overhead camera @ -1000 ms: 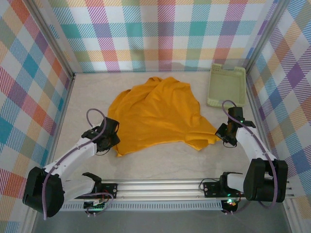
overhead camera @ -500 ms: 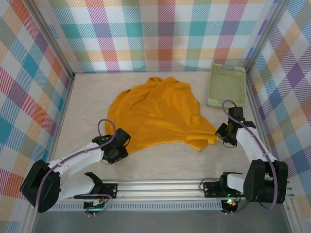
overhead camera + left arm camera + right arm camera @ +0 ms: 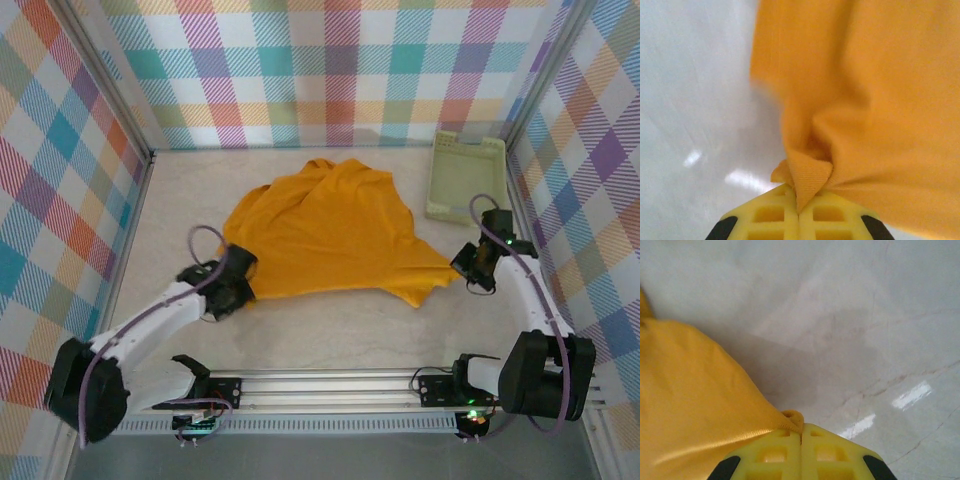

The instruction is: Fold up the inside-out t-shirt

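Now that your left tool (image 3: 799,202) freshly clenches the near-left edge of the inside-out t-shirt (image 3: 330,235) on the worktop (image 3: 340,335), and your right tool (image 3: 801,437) grips its near-right corner, you can stretch it flat.

No lettering, label, brand, number or sign can be read anywhere (the cloth of the t-shirt (image 3: 330,235) that faces up is plain mustard, and the pale green basket (image 3: 465,178) at the far right is too small to make out any marking).
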Robot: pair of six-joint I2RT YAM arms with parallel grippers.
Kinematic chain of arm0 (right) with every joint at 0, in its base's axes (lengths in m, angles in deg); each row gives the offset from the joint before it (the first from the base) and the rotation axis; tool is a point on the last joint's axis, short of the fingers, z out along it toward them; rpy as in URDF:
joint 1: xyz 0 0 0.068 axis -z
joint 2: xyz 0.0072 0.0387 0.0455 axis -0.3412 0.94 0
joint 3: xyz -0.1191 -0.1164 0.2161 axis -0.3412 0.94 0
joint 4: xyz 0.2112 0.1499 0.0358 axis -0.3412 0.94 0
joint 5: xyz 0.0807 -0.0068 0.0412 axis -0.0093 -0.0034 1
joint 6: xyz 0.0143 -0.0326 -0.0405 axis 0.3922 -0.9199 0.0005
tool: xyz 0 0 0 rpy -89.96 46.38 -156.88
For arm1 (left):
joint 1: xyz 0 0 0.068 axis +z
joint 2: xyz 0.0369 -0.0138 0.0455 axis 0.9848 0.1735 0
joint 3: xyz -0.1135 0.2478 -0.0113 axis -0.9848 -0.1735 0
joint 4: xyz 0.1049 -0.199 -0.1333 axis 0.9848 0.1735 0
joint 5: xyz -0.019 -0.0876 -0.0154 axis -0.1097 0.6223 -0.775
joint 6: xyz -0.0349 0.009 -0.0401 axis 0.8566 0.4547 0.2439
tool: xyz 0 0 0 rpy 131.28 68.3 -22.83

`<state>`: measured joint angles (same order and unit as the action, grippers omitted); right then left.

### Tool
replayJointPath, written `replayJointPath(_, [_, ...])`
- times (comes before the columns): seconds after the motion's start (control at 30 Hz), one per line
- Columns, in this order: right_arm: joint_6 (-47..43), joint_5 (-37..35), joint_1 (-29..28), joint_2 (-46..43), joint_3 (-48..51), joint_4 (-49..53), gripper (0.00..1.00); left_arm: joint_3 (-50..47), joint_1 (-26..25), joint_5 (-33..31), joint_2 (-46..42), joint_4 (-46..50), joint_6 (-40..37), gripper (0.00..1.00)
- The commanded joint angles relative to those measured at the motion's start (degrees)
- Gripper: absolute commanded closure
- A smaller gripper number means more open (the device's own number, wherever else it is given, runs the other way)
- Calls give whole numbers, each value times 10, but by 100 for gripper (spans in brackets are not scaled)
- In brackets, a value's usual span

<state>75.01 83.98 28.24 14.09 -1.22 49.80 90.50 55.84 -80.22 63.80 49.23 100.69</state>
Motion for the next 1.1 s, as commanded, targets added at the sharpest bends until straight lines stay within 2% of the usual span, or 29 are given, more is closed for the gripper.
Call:
replayJointPath(0.0, [-8,15,35,-21,-64,30,100,58,123,-25,-95,-13,-126,100])
replayJointPath(0.1, [-5,34,41,-24,-94,38,100,66,207,66,-103,-87,-150,100])
replayJointPath(0.27, [0,95,33,-9,-100,14,100,109,214,198,60,-154,-169,100])
replayJointPath(0.5, [-3,112,18,23,-110,1,100,173,215,175,210,-174,-212,97])
replayJointPath(0.63, [-3,116,10,46,-120,-7,100,266,216,182,332,-154,-235,96])
replayJointPath(0.7, [-1,113,4,58,-129,-9,100,316,216,179,388,-151,-240,90])
replayJointPath(0.77, [1,109,1,70,-138,-15,100,371,216,164,439,-135,-241,88])
replayJointPath(0.83, [3,101,-2,85,-148,-16,100,434,217,156,483,-113,-249,81])
replayJointPath(0.93, [3,100,-4,103,-157,-21,100,489,216,140,522,-79,-252,63])
replayJointPath(0.97, [4,100,-5,107,-159,-23,100,494,217,135,521,-67,-251,57])
replayJointPath(1.07, [2,97,-10,113,-159,-26,100,463,209,128,486,-68,-244,49])
